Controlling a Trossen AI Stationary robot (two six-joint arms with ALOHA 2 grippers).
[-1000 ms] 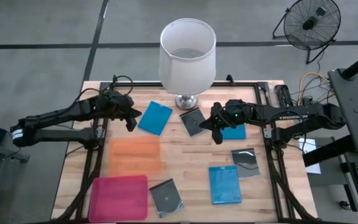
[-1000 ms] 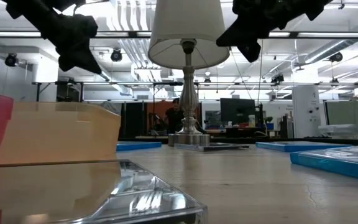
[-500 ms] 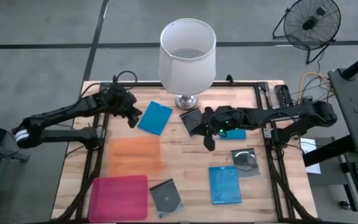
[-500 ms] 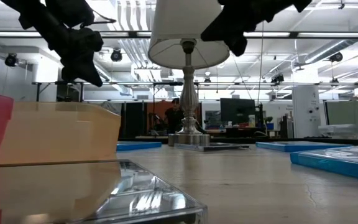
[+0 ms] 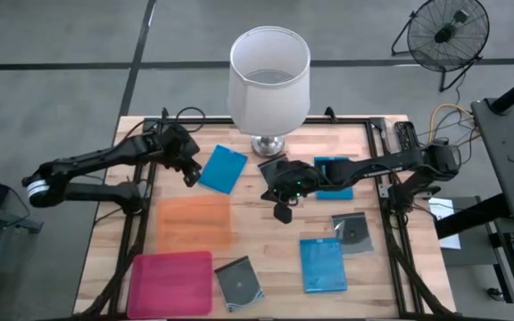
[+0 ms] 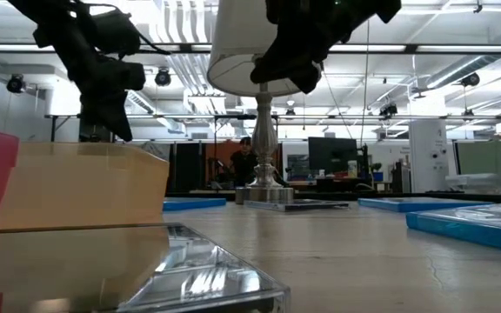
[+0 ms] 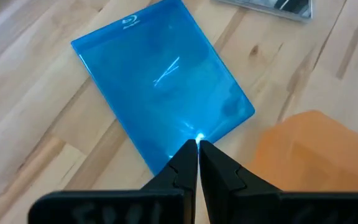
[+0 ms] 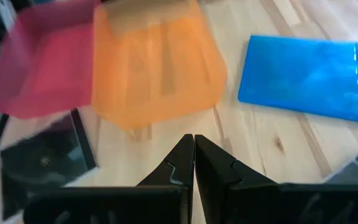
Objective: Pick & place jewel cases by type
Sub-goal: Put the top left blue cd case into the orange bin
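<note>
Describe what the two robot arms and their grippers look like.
Both arms are black and slender, built from jointed tube segments with thin black cables looping off them. The left gripper and right gripper each end in two matte black fingers tapering to a pointed tip. A small green light glows on the right arm's wrist.
</note>
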